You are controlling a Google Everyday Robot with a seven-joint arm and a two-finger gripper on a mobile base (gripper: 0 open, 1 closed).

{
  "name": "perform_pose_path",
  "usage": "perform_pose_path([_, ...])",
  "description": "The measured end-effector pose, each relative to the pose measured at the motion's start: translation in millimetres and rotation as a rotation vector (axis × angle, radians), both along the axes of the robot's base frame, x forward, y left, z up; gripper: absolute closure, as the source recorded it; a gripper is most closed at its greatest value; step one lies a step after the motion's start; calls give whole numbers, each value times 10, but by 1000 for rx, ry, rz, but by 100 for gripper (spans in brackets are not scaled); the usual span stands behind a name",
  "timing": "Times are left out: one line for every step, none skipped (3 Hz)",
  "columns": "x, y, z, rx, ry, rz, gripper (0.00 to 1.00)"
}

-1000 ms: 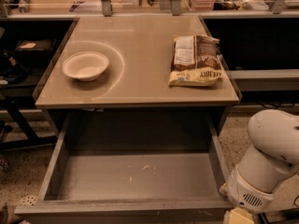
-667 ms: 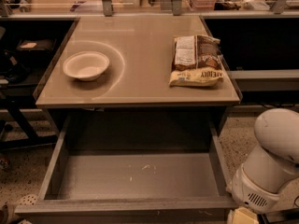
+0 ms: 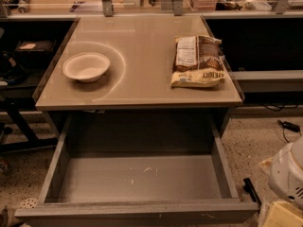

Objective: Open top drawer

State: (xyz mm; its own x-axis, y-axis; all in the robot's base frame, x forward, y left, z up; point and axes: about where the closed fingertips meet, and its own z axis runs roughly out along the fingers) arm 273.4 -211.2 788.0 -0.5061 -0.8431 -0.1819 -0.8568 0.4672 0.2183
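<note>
The top drawer (image 3: 94,181) stands pulled far out from under the tan tabletop (image 3: 142,37). It is plain grey inside, holds nothing, and has small whitish marks on its floor. Its front edge (image 3: 137,213) runs along the bottom of the view. My gripper is in view at the lower right, a black finger by the drawer's front right corner. The white rounded arm joint (image 3: 289,174) shows there too, to the right of the drawer's right wall and apart from it.
A white bowl (image 3: 86,66) sits on the tabletop at the left, and a brown and white snack bag (image 3: 198,60) at the right. Dark shelving flanks the table on both sides. A cable (image 3: 289,125) lies on the speckled floor at the right.
The white arm has drawn away to the right, so less of it shows. The drawer stays open as far as before. The bowl and the bag have not moved.
</note>
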Motion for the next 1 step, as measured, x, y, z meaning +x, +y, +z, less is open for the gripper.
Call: perform_pose_path([26,1,94,-5,-23,-2,0])
